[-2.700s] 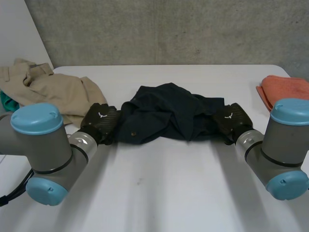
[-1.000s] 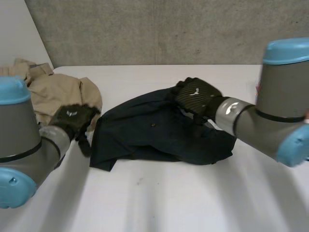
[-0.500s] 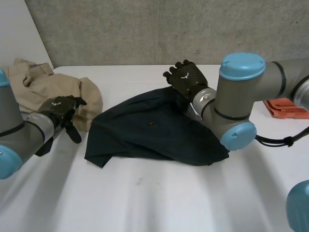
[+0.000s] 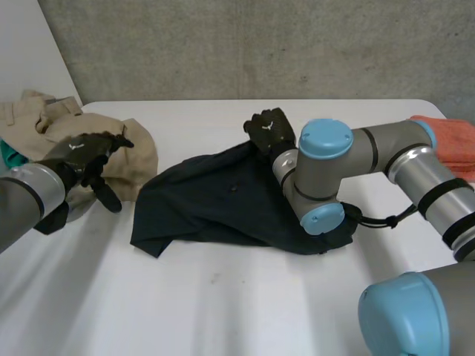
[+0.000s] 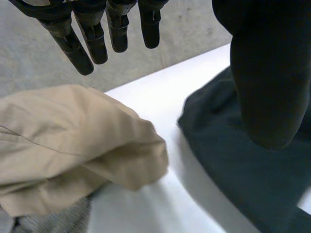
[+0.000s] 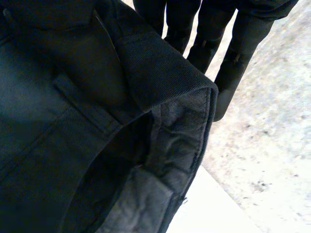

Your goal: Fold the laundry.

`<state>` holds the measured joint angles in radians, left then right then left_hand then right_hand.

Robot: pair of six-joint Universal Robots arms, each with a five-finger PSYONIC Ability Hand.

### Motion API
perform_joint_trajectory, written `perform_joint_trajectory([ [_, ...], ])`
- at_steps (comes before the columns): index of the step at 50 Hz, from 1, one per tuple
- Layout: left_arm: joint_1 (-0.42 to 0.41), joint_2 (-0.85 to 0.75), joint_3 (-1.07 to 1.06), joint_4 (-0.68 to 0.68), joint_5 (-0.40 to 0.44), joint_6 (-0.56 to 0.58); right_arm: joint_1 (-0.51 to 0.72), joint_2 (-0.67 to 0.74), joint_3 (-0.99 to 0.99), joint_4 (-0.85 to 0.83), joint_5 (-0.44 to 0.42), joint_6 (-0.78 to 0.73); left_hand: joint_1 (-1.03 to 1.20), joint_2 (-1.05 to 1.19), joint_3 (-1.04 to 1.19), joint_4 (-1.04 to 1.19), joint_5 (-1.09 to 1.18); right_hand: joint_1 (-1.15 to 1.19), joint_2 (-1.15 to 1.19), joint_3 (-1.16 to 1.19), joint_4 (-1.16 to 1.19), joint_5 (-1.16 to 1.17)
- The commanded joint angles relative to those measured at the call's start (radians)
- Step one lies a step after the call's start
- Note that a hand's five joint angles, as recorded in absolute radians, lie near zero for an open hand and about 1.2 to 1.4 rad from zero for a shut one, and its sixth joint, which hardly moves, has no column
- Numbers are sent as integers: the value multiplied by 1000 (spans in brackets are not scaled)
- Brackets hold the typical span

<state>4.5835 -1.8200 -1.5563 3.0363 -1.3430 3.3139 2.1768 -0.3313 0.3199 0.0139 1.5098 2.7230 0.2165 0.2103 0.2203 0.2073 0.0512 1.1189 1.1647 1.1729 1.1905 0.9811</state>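
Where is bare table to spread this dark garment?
Free: the near strip of white table before the dark navy cloth garment, and the strip behind it. Crowded: crumpled beige trousers at left, orange towel far right.

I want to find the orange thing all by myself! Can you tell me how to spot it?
Look at the white table, then go to its far right corner, where the orange cloth lies. It is the only orange thing: the garment in the middle is dark blue and the clothes at the far left are tan.
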Motion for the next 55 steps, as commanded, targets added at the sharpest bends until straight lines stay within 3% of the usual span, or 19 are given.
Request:
perform_joint_trajectory([
  [1,15,-107,106,78,-19,12,-11,-247,206,63,-9,-8,-42,-36,-46,-33,-51,277,232,223,206,241],
  [8,11,-248,278,79,-7,49,-45,-583,490,70,-112,-5,-42,-36,-46,-33,-51,277,232,223,206,241],
  [13,-21,-338,373,17,77,81,-68,-800,683,78,-178,3,-42,-36,-46,-33,-51,277,232,223,206,241],
  [20,-98,-404,395,-94,218,88,-109,-985,853,80,-214,44,-42,-36,-46,-33,-51,277,232,223,206,241],
  [25,-146,-427,392,-122,231,93,-144,-1042,929,83,-226,83,-12,-6,-16,-3,-21,277,232,223,206,241],
  [29,-172,-446,409,-119,205,93,-176,-1049,967,77,-240,95,363,369,359,372,354,277,232,223,206,241],
  [30,-179,-455,426,-110,190,92,-184,-1045,973,74,-243,95,748,754,744,757,738,277,232,223,206,241],
  [33,-195,-464,488,-85,141,82,-203,-999,963,60,-237,92,1179,1185,1175,1188,1170,277,232,223,206,241],
  [36,-225,-458,567,-70,67,58,-209,-937,915,37,-227,81,1180,1186,1176,1189,1171,277,232,223,206,241],
  [41,-270,-404,767,18,-76,-31,-216,-807,704,-44,-137,70,1180,1186,1176,1189,1171,277,232,223,206,241],
  [44,-288,-360,881,125,-200,-94,-216,-731,500,-110,-42,75,1180,1186,1176,1189,1171,277,232,223,206,241],
  [48,-302,-294,947,263,-323,-102,-209,-684,343,-193,-17,99,1180,1186,1176,1189,1171,277,232,223,206,241],
  [55,-295,-167,840,378,-328,-91,-215,-684,317,-327,-25,103,1180,1186,1176,1189,1171,277,232,223,206,241],
])
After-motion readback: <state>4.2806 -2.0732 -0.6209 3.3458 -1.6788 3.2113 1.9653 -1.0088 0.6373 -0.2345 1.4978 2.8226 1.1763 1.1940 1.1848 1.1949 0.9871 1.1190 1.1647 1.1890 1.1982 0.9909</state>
